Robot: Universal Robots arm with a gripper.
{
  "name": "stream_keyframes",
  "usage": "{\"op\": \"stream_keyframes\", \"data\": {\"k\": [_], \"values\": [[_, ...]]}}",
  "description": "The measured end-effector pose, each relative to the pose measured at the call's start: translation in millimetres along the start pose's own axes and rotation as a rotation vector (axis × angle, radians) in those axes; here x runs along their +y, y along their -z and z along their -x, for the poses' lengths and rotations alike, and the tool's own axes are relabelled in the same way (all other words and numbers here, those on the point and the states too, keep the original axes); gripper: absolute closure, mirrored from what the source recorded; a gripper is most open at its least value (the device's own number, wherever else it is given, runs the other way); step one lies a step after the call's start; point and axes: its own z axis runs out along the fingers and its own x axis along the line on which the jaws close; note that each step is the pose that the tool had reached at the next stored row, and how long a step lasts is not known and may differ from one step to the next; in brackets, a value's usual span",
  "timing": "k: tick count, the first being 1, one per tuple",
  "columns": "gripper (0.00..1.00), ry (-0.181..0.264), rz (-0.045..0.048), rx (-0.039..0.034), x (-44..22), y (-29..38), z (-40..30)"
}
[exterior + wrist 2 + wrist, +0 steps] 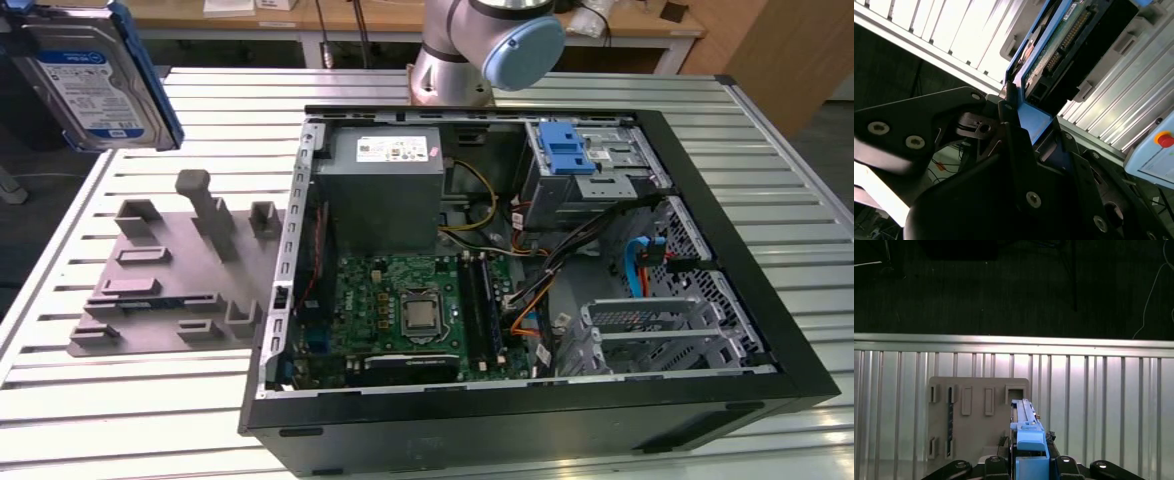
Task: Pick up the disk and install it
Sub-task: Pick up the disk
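The disk (pixel 94 80), silver with a blue-and-white label and a blue bracket, hangs in the air at the exterior view's upper left, beyond the table's corner and well clear of the computer case. In the first wrist view the disk (pixel 1026 432) shows edge-on above the grey fixture plate (pixel 979 415), with my gripper (pixel 1029 462) shut on its blue bracket. The second wrist view shows the disk's circuit-board underside (pixel 1064 45) and my gripper (pixel 1026 117) clamped on the bracket's end.
An open black computer case (pixel 534 405) lies on the slatted metal table (pixel 134 410). It holds a grey power supply box (pixel 387 180), a motherboard (pixel 414 310) and a drive bay with a blue latch (pixel 567 150). The grey fixture plate (pixel 160 280) lies beside it. The arm's base (pixel 481 45) stands behind.
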Motion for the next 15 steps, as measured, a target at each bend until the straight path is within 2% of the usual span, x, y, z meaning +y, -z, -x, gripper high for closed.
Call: {"op": "stream_keyframes", "data": {"k": [15], "values": [[0.64, 0.000, 0.0000, 0.0000, 0.1, 7.9, 0.1]]}}
